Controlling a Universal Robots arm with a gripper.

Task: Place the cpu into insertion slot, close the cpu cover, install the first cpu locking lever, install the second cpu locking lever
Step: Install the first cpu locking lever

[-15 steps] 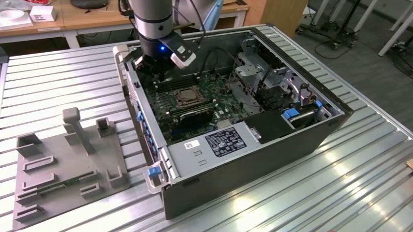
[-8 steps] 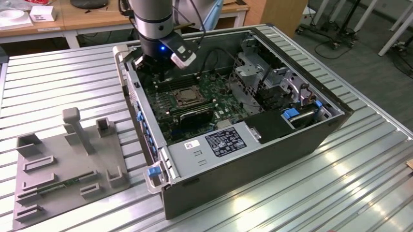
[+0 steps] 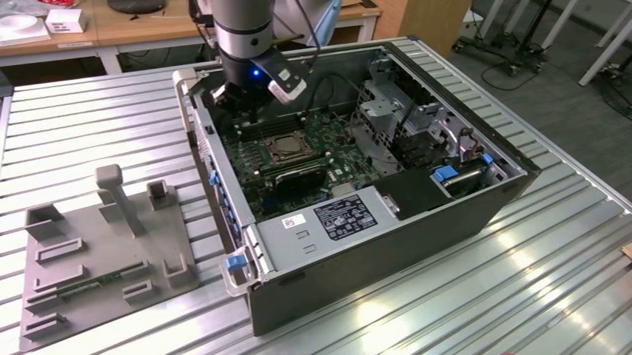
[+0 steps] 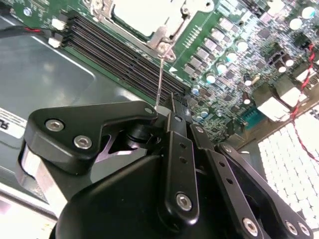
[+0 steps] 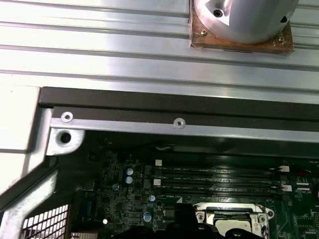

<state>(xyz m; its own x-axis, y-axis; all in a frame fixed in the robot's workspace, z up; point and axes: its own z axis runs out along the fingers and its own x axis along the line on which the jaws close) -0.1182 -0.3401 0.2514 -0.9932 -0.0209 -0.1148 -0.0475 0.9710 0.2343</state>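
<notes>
The UR arm [image 3: 242,29] stands at upper centre of the exterior view, over the open PC case [image 3: 395,244]. In the second wrist view the gripper [image 4: 168,105] has its fingers [image 4: 178,134] set narrow, pinching the end of a thin wire locking lever [image 4: 159,74] (the wire runs from the socket corner to the tips). The cpu [image 4: 137,15] lies in the insertion slot [image 3: 286,146], approx. mid-frame in the exterior view, on the green motherboard [image 3: 331,137]. The cpu cover [image 4: 164,35] lies flat around it, w/ the pale chip showing through its window.
</notes>
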